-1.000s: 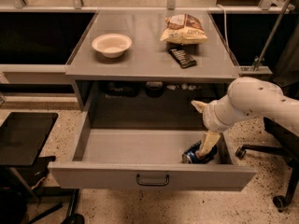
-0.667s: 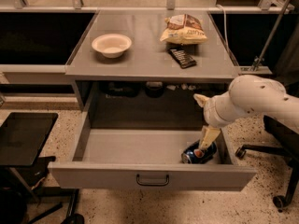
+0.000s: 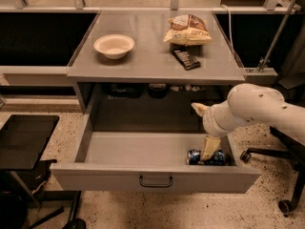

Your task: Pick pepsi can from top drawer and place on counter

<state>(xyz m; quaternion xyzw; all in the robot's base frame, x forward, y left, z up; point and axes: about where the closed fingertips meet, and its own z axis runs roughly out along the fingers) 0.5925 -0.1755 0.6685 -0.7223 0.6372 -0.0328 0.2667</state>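
Camera view: the gripper [image 3: 208,154] reaches down into the open top drawer [image 3: 143,149] at its right front corner, its tip right at the pepsi can [image 3: 194,157]. The jaws are fully parted, and they do not have hold of the can. The can lies on its side on the drawer floor, just behind the front panel, turned slightly since a second ago. The white arm [image 3: 257,106] has changed only slightly: the wrist sits a little lower and further left than before, and the gripper covers the middle of the can.

On the counter [image 3: 147,51] nothing has moved. The white bowl [image 3: 114,46] is at the left, the chip bag [image 3: 187,30] at the back right, and the dark bar [image 3: 186,58] just in front of the bag. The black side table [image 3: 24,140] stands left of the drawer.
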